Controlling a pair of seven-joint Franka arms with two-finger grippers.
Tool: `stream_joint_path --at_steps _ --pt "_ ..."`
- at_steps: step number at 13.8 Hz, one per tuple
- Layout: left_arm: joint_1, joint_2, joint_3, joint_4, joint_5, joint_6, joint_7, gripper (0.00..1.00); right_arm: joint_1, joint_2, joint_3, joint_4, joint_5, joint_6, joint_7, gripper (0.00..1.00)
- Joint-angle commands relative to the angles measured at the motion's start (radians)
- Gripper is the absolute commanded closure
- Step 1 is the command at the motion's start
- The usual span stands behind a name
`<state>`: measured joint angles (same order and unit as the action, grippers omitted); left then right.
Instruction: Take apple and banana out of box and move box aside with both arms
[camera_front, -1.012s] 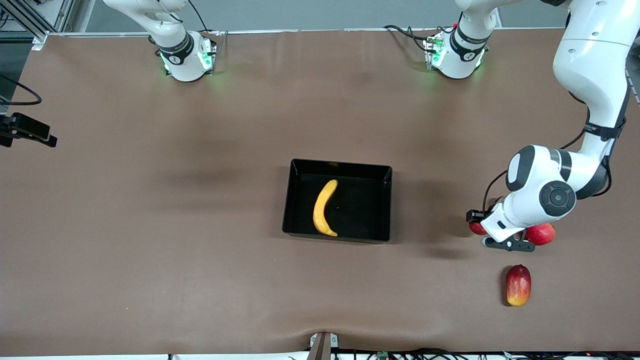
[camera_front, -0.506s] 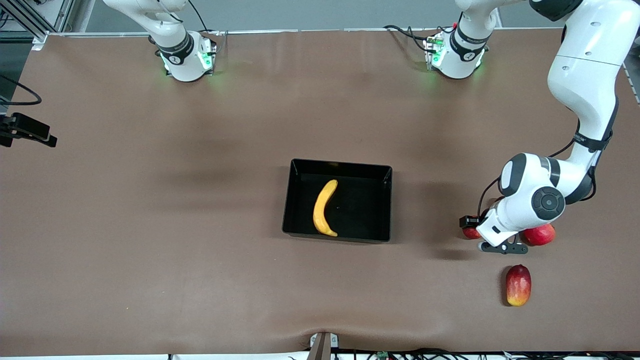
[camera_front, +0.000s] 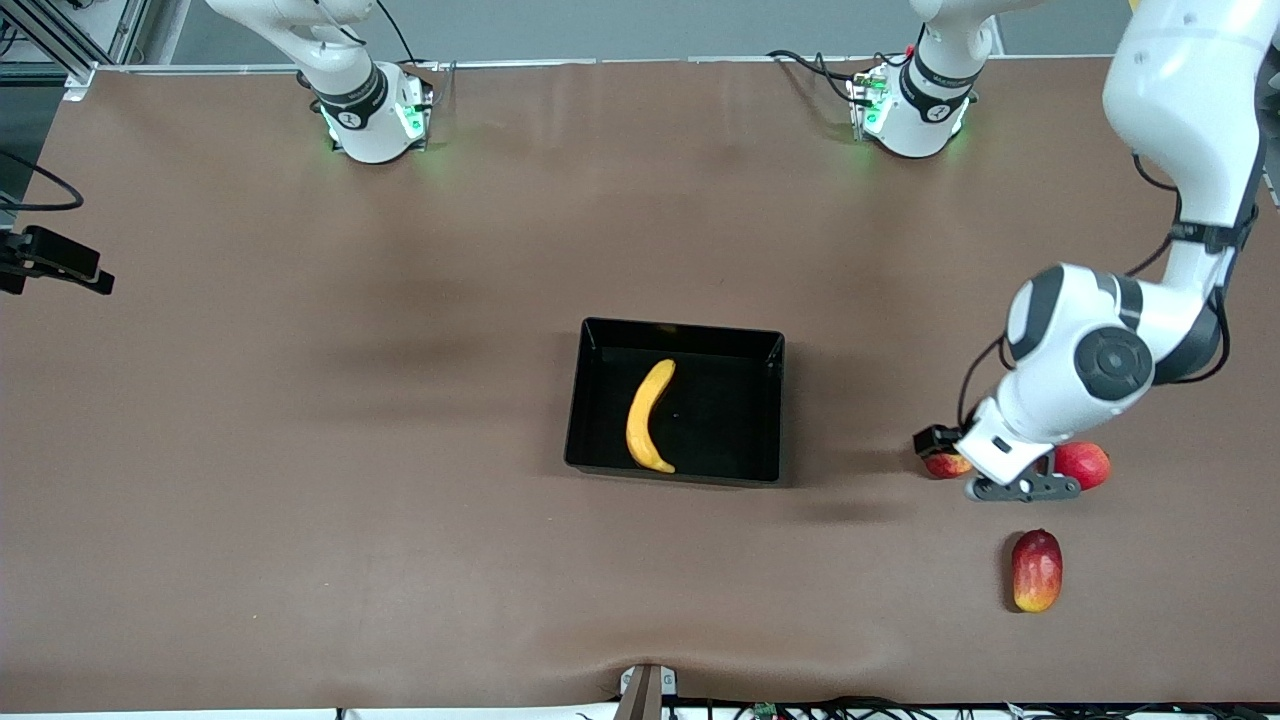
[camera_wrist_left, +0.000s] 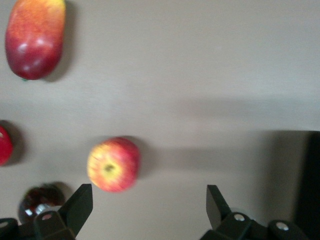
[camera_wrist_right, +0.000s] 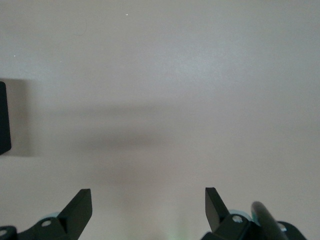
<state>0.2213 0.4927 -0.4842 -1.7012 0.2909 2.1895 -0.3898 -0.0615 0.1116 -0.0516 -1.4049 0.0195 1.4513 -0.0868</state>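
Observation:
The black box (camera_front: 675, 335) stands mid-table with the yellow banana (camera_front: 648, 417) lying inside it. The small red apple (camera_front: 946, 464) with a yellowish top (camera_wrist_left: 113, 164) rests on the table, toward the left arm's end from the box. My left gripper (camera_wrist_left: 150, 205) hovers over that spot, open, with the apple just off one fingertip (camera_wrist_left: 80, 202) and nothing between the jaws. In the front view the left arm's hand (camera_front: 1010, 450) covers part of the apple. My right gripper (camera_wrist_right: 148, 207) is open over bare table, and a corner of the box (camera_wrist_right: 4, 117) shows at the edge of its wrist view.
A larger plain red fruit (camera_front: 1082, 464) sits beside the apple, under the left hand. A red-and-yellow mango (camera_front: 1036, 570) lies nearer to the front camera than both. Brown cloth covers the table. The right arm's hand is at the left edge of the front view.
The left arm's hand has risen and shifted slightly over the apple, so a little more of the apple shows. Banana, box and mango have not moved.

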Motion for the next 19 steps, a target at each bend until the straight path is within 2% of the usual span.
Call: stream_joint_path --at_steps 1,2,5,9,13,14,16,17,19 --pt "-0.011 -0.030 -0.098 -0.015 0.022 -0.014 -0.166 0.00 -0.015 0.002 0.010 0.004 0.010 0.000 0.001 0.00" --pt "-0.037 -0.026 -0.118 -0.012 0.027 -0.014 -0.206 0.00 -0.015 0.003 0.010 0.004 0.010 0.000 0.001 0.00" --pt "-0.169 -0.013 -0.117 0.023 0.027 -0.014 -0.309 0.00 -0.015 0.006 0.010 0.004 0.004 0.000 0.001 0.00" --pt "-0.322 0.098 -0.113 0.124 0.036 -0.010 -0.420 0.00 -0.015 0.011 0.010 0.004 0.002 0.001 0.001 0.00" --pt "-0.436 0.249 -0.108 0.256 0.152 -0.002 -0.527 0.00 -0.037 0.031 0.010 0.004 0.014 -0.002 0.002 0.00" --pt "-0.474 0.283 -0.081 0.296 0.172 -0.002 -0.541 0.00 -0.037 0.033 0.010 0.003 0.014 -0.003 0.002 0.00" --pt "-0.574 0.320 0.022 0.343 0.174 0.033 -0.534 0.00 -0.034 0.037 0.010 0.003 0.014 -0.003 0.002 0.00" --pt "-0.614 0.337 0.077 0.347 0.172 0.085 -0.529 0.00 -0.032 0.046 0.010 0.001 0.014 -0.008 0.002 0.00" --pt "-0.666 0.374 0.139 0.348 0.172 0.197 -0.538 0.00 -0.027 0.059 0.010 0.000 0.010 -0.008 -0.001 0.00"
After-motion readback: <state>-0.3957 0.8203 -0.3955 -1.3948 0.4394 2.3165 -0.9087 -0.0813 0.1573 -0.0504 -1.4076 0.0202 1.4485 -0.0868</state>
